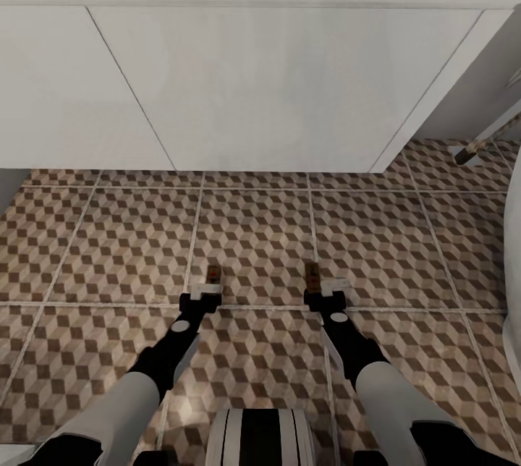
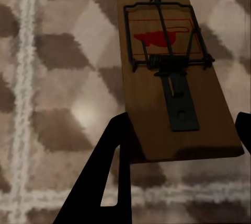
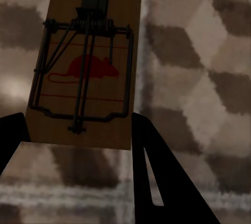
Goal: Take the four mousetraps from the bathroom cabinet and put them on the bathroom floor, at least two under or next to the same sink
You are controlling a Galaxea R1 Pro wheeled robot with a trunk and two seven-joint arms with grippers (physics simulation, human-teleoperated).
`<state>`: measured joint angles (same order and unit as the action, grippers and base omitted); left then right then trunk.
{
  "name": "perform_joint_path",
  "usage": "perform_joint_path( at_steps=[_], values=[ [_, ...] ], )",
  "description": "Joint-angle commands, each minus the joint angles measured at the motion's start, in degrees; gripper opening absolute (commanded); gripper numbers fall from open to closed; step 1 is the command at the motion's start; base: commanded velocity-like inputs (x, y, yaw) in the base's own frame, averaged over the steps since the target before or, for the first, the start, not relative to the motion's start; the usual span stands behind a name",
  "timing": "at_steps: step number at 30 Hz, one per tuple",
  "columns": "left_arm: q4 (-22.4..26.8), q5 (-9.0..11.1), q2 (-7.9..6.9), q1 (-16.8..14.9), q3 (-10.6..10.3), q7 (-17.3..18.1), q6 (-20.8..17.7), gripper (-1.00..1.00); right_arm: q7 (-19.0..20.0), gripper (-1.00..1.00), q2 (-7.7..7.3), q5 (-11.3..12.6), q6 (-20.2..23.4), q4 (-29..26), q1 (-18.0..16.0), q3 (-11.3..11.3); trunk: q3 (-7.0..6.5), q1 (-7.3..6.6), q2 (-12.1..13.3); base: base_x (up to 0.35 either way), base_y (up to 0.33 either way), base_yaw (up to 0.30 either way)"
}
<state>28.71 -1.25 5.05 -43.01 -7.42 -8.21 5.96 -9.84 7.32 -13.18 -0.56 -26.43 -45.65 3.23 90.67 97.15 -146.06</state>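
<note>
Two mousetraps show, each a tan board with dark wire and a red mouse mark. One mousetrap (image 1: 213, 275) (image 2: 172, 78) sticks out ahead of my left gripper (image 1: 202, 295) (image 2: 180, 125), whose dark fingers (image 2: 107, 174) press its near end on both sides. The other mousetrap (image 1: 312, 276) (image 3: 89, 62) sits the same way in my right gripper (image 1: 326, 297) (image 3: 78, 122). Both hang low over the cube-patterned bathroom floor (image 1: 108, 249), just in front of the wide white sink unit (image 1: 275, 90). Whether the boards touch the tiles I cannot tell.
The white front of the sink unit spans the far side, with a gap beneath it. A white tub rim (image 1: 514, 234) curves in at the right edge, and a slanted brown-and-chrome pipe (image 1: 477, 146) meets the floor at the far right. Tiled floor lies open on both sides of my arms.
</note>
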Motion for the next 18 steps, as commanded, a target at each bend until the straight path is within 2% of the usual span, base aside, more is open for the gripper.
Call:
perform_joint_path(
  at_steps=[1, 4, 11, 18],
  values=[
    [-0.05, -0.20, -0.27, -0.02, -0.36, 0.14, 0.16, -1.00, 0.17, -1.00, 0.05, -0.32, -0.09, 0.03, -0.06, 0.37, 0.03, -0.01, -0.01, 0.000, 0.000, 0.000],
    [-0.03, -0.18, -0.57, -0.04, -0.34, 0.86, 0.17, -1.00, 0.19, -1.00, 0.01, -0.29, -0.07, 0.05, -0.10, 0.37, 0.03, -0.01, -0.01, 0.000, 0.000, 0.000],
    [-0.42, 0.04, -2.57, -0.05, -0.26, 1.69, 0.22, -1.00, 0.25, -1.00, -0.06, -0.62, -0.01, -0.18, -0.14, 0.29, 0.03, -0.01, -0.01, 0.000, 0.000, 0.000],
    [-0.23, -0.09, -2.99, -0.02, -0.26, 1.78, 0.37, -1.00, 0.26, -1.00, -0.07, -0.63, 0.49, -0.02, -0.14, 0.28, 0.03, -0.01, -0.01, 0.000, 0.000, 0.000]
  ],
)
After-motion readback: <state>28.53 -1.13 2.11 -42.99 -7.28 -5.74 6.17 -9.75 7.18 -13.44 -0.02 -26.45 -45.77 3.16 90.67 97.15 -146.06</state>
